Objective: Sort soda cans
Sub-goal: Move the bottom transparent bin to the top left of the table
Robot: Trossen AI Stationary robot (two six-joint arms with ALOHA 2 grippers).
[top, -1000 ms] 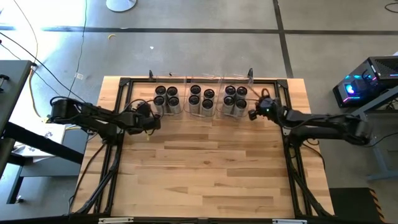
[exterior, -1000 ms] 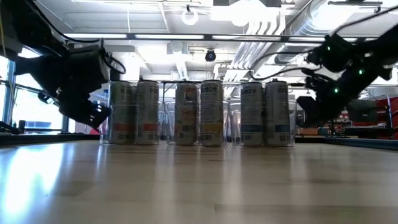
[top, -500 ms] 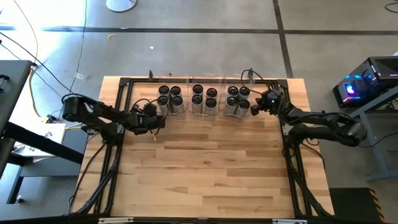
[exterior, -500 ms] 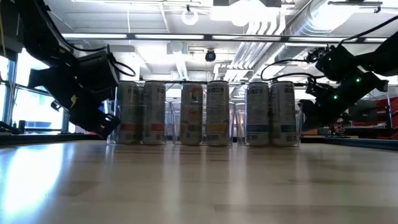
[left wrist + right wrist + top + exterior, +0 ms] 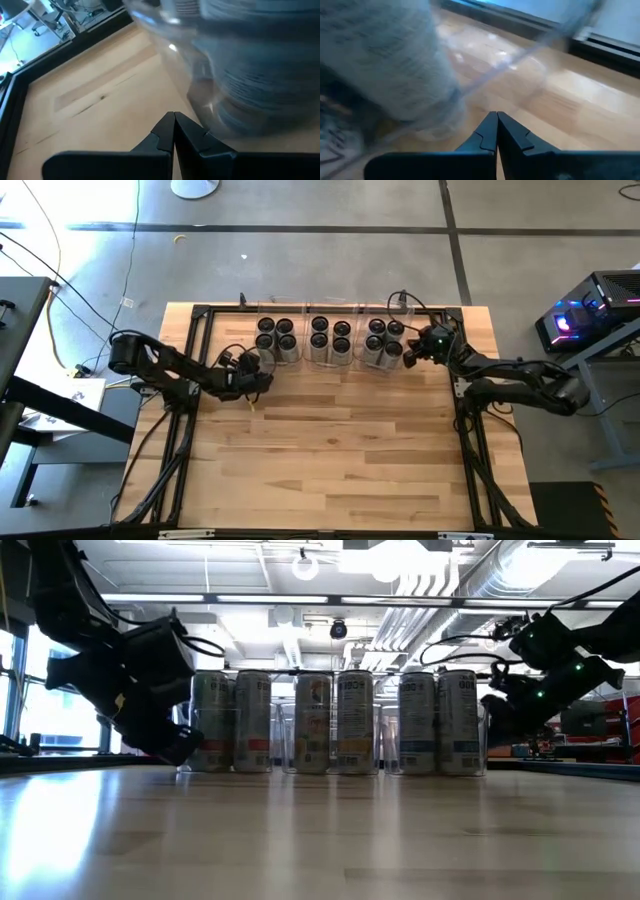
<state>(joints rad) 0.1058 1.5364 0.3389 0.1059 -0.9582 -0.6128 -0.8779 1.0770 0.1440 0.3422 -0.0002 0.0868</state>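
Three clear square bins stand in a row at the table's far edge, each with several soda cans upright inside: left group (image 5: 277, 337), middle group (image 5: 330, 339), right group (image 5: 386, 339). The cans have dark round tops and silvery sides (image 5: 335, 720). My left gripper (image 5: 263, 377) is shut and low at the near left corner of the left bin (image 5: 200, 95). My right gripper (image 5: 407, 353) is shut beside the right bin's right wall (image 5: 485, 82). My left gripper has its shut fingertips (image 5: 165, 125) against the foot of the left bin's clear wall (image 5: 192, 107), near its near left corner. It slants down from the table's left. The bin stands flat on the table. My right gripper points its shut tips at the right bin's lower wall (image 5: 465, 100); whether they touch it, I cannot tell.
A dark metal frame (image 5: 200, 315) runs around the table top. Bare wood (image 5: 330, 450) lies open across the middle and near half. A box with blue lights (image 5: 565, 320) stands off the table's right side.
My left gripper has gone toward the table's right edge and sunk a little, staying at the left bin. The whole row of bins with their cans has slid a little toward the right edge. My right gripper has swung toward the far edge, beside the right bin.
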